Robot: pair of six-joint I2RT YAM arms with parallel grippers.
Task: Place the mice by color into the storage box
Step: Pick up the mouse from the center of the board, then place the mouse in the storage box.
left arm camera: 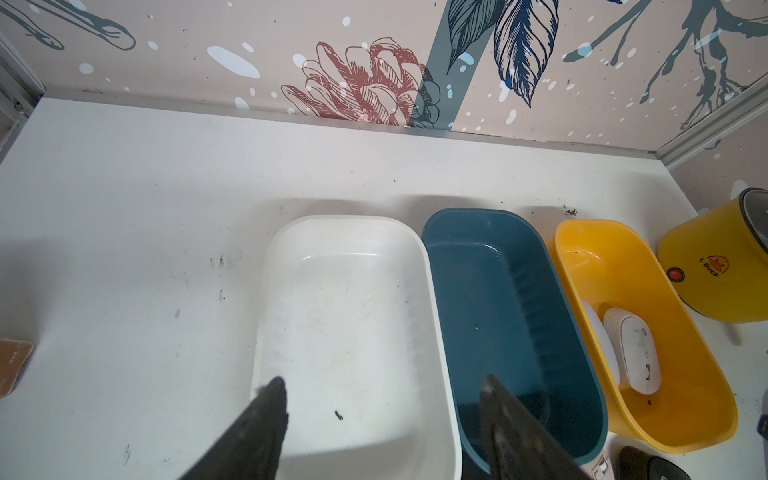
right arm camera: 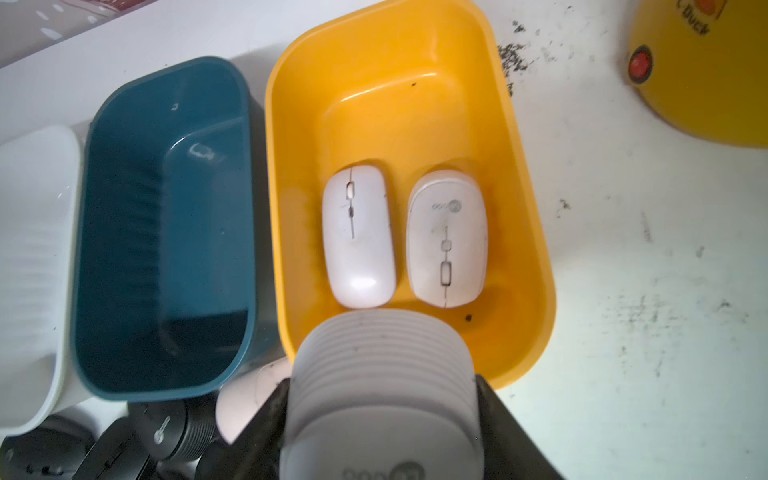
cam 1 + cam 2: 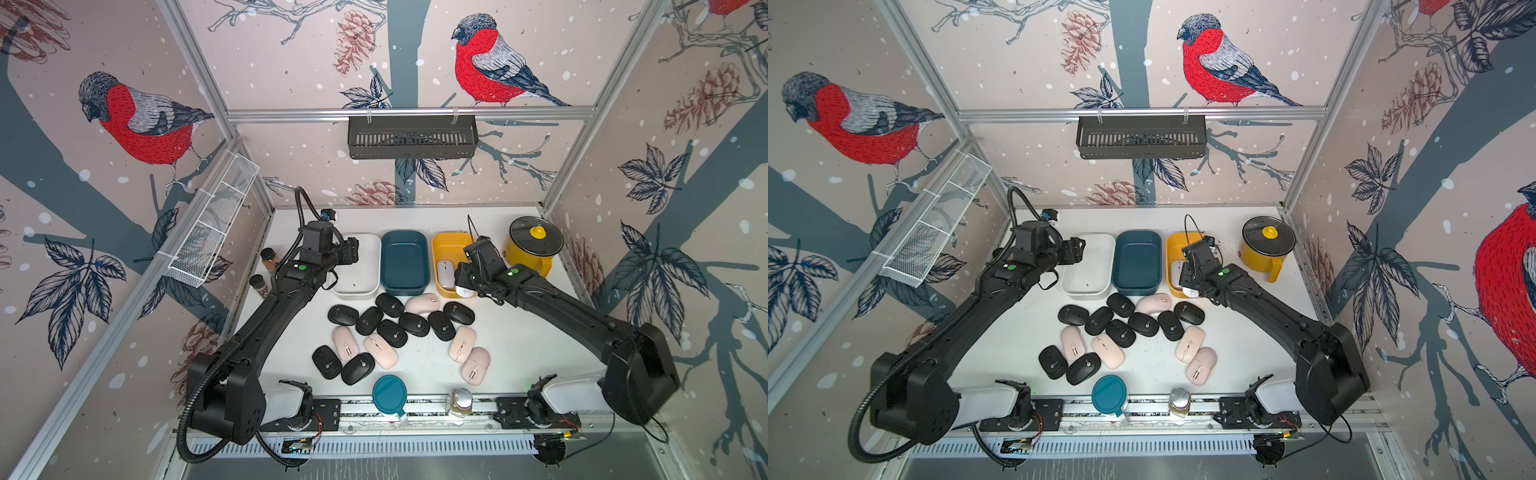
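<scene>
Left tool (image 1: 384, 382), left of centre in both top views: jaws apart, nothing between them, over the white rounded plastic tub (image 1: 345, 217), which is empty. Next right is the dark teal plastic tub (image 1: 478, 212) with a ribbed inner wall, also empty. Then the glossy yellow plastic tub (image 2: 395, 62), with two glossy white oval mice (image 2: 359, 237) flat side by side on its floor.

Right tool (image 2: 380, 384), just right of centre in a top view, is clamped on a third white plastic mouse (image 2: 382, 349) across its ribbed long sides, over the yellow tub's near end.

Mid-frame on the white table (image 3: 519, 332) sit matte black oval mice (image 3: 343, 314) and pale pink oval mice (image 3: 380, 350) in a loose cluster, many touching.

Handling guess: light, rigid shells. The domed tops look slick, and the ribbed flanks should give a better bite. Grip across the narrow width, mid-length. Packed neighbours leave little room for the jaws. Release low, since the wheels and buttons are probably delicate.
</scene>
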